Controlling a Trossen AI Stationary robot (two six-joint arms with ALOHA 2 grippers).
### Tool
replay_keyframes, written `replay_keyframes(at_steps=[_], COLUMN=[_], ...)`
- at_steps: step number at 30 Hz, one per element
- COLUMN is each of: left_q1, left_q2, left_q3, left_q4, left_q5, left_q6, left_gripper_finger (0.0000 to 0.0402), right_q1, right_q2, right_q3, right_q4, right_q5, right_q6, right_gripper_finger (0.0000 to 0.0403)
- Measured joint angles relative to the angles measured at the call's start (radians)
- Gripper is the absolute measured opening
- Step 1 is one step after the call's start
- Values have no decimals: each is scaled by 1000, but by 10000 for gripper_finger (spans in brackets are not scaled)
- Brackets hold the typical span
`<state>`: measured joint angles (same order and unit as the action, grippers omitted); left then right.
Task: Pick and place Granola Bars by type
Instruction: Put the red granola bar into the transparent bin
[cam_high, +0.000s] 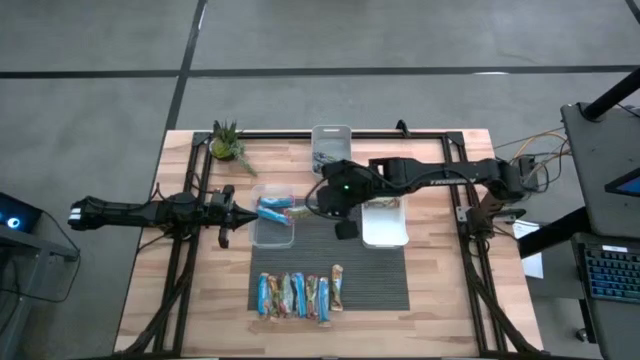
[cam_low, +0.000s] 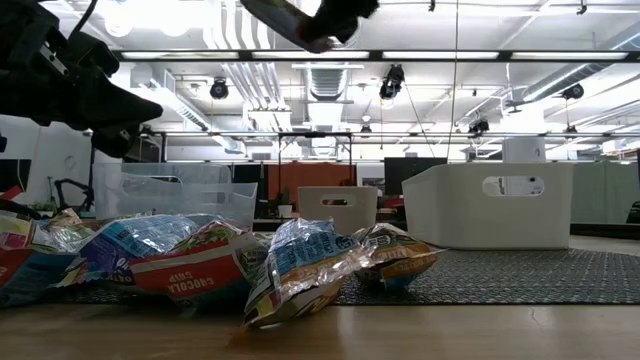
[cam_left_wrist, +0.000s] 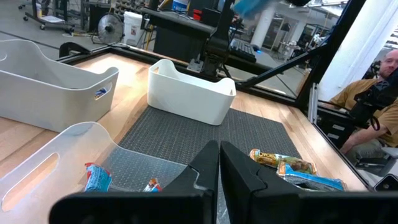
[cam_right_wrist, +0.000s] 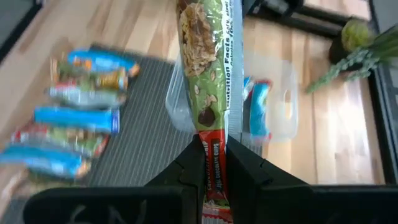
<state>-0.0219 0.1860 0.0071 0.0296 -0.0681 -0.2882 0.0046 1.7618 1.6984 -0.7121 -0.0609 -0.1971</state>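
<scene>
Several granola bars (cam_high: 298, 295) lie in a row on the dark mat (cam_high: 380, 275) near the table's front; in the low view they fill the foreground (cam_low: 290, 265). A clear bin (cam_high: 273, 218) left of the mat holds blue-wrapped bars (cam_right_wrist: 256, 106). High over the mat, between the bins, my right gripper (cam_right_wrist: 212, 177) is shut on a green-wrapped granola bar (cam_right_wrist: 208, 56). My left gripper (cam_left_wrist: 219, 163) waits shut and empty at the table's left, just beside the clear bin. My right gripper pinches the green bar's red end (cam_right_wrist: 212, 163) between its two fingers. The fingers slant down from the table's right side. The bar runs straight on past the fingertips, in line with them. It is lifted clear, high above the mat and the clear bin.
A white bin (cam_high: 385, 222) stands right of the mat, and a light grey bin (cam_high: 331, 145) at the far edge. A small plant (cam_high: 228, 143) sits at the far left. Black frame rails (cam_high: 190, 250) run along both table sides. A person (cam_left_wrist: 373, 93) sits beyond the table.
</scene>
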Motion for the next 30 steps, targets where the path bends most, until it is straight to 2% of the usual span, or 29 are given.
replay_keyframes(at_steps=[5,12,18,22,30], left_q1=[0,0,0,0,0], left_q2=[0,0,0,0,0], left_q3=[0,0,0,0,0], left_q4=[0,0,0,0,0], left_q5=[0,0,0,0,0], left_q6=[0,0,0,0,0], left_gripper_finger=[0,0,0,0,0], right_q1=[-11,-25,-48,-72,-99], right_q2=[90,265,390,442,496], right_q3=[171,429,590,637,638], right_q4=[-37,-180,-252,-269,-265], right_q5=[0,0,0,-1,-2], right_q6=[45,69,126,159,163], right_gripper_finger=[38,38,38,38,38])
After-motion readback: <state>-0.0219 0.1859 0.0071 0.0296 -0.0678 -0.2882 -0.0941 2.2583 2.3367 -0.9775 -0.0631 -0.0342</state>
